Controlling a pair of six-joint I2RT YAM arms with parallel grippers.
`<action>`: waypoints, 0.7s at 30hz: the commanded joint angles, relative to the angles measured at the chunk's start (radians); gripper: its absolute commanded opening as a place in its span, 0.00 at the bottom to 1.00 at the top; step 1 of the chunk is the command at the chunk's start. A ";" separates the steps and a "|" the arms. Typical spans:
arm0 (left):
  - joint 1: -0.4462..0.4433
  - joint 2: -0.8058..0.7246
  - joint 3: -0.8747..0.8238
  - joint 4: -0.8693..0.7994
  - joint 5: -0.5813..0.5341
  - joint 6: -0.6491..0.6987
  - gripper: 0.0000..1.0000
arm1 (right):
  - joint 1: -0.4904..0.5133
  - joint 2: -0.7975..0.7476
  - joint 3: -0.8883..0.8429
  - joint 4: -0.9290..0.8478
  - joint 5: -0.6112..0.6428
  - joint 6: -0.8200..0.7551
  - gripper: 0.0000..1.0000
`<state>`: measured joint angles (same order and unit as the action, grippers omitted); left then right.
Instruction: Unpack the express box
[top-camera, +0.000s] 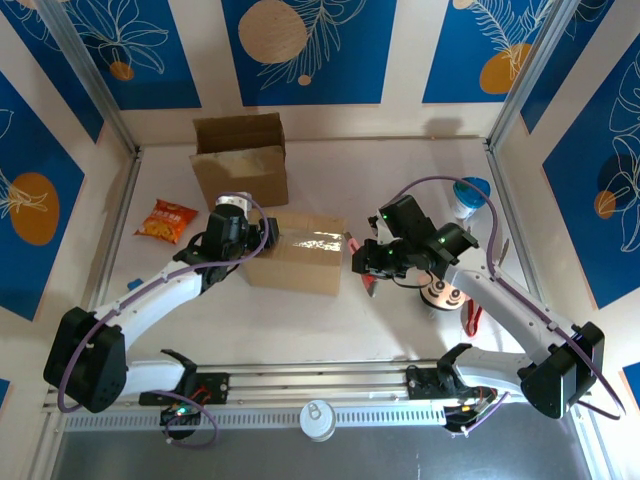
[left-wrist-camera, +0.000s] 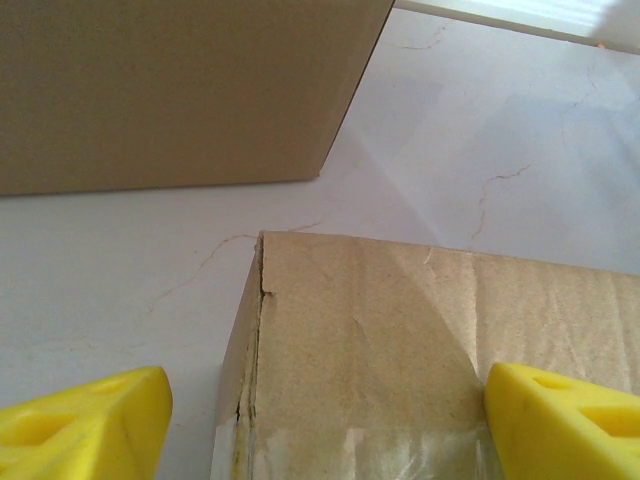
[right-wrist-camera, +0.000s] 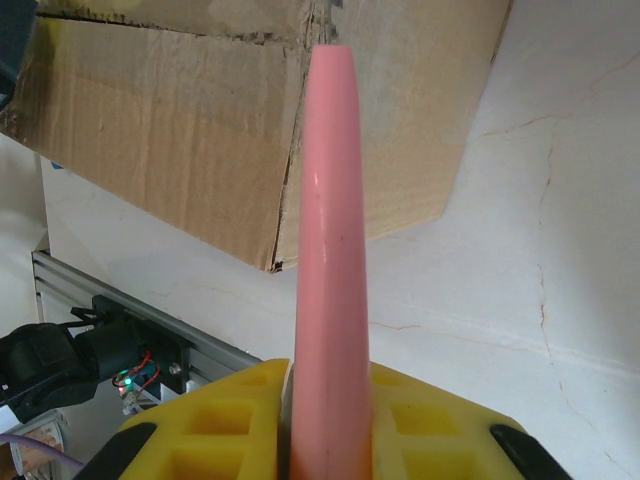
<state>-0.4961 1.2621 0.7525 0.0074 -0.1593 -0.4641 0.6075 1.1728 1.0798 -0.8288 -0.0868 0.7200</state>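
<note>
Beside the taped box (top-camera: 296, 254), the right hand (top-camera: 366, 263) pinches a pink tool (right-wrist-camera: 330, 250) pointing at its end.

We lose the taped box (left-wrist-camera: 420, 350) past the left wrist view's bottom and right edges. The pink tool (right-wrist-camera: 330, 200) hides its middle inside the right gripper (right-wrist-camera: 328, 385). We cannot read the snack packet (top-camera: 166, 220) near the left edge of the table (top-camera: 330, 325).

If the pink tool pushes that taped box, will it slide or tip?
Likely slides, not tips: the taped box lies low and flat on the smooth table. The open left gripper over one end may check it.
</note>
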 joint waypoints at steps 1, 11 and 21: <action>-0.007 0.039 -0.048 -0.159 -0.048 0.028 0.81 | 0.003 0.017 -0.011 0.002 -0.017 0.008 0.00; -0.007 0.059 -0.054 -0.151 -0.049 0.023 0.81 | 0.024 -0.002 -0.049 0.000 -0.042 0.031 0.00; -0.007 0.075 -0.056 -0.151 -0.054 0.018 0.81 | 0.081 -0.021 -0.076 -0.004 -0.046 0.075 0.00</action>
<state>-0.4961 1.2739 0.7525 0.0151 -0.1726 -0.4641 0.6533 1.1595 1.0317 -0.7692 -0.0772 0.7670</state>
